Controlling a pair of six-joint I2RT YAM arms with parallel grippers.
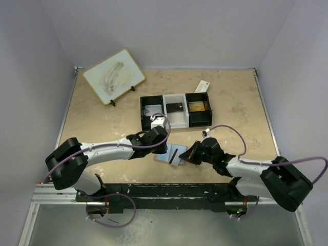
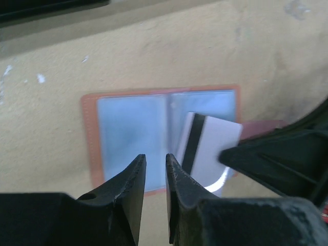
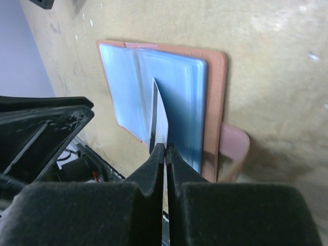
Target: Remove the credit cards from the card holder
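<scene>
The salmon-tan card holder (image 1: 163, 157) lies open on the table, its bluish clear pockets facing up (image 2: 130, 136) (image 3: 179, 84). My right gripper (image 1: 187, 154) (image 3: 165, 148) is shut on a silvery grey credit card (image 2: 212, 146) with a black stripe. The card stands tilted, its far end still at the holder's right pocket, and shows edge-on in the right wrist view (image 3: 158, 120). My left gripper (image 1: 165, 147) (image 2: 155, 165) hovers over the holder's left pocket. Its jaws are a narrow gap apart and hold nothing. The holder's strap (image 3: 233, 146) sticks out at one side.
A black-and-white three-compartment tray (image 1: 177, 97) stands behind the holder. A white packet with a red end (image 1: 202, 87) lies beyond it. A white board on a stand (image 1: 114, 76) is at the back left. Walls enclose the table.
</scene>
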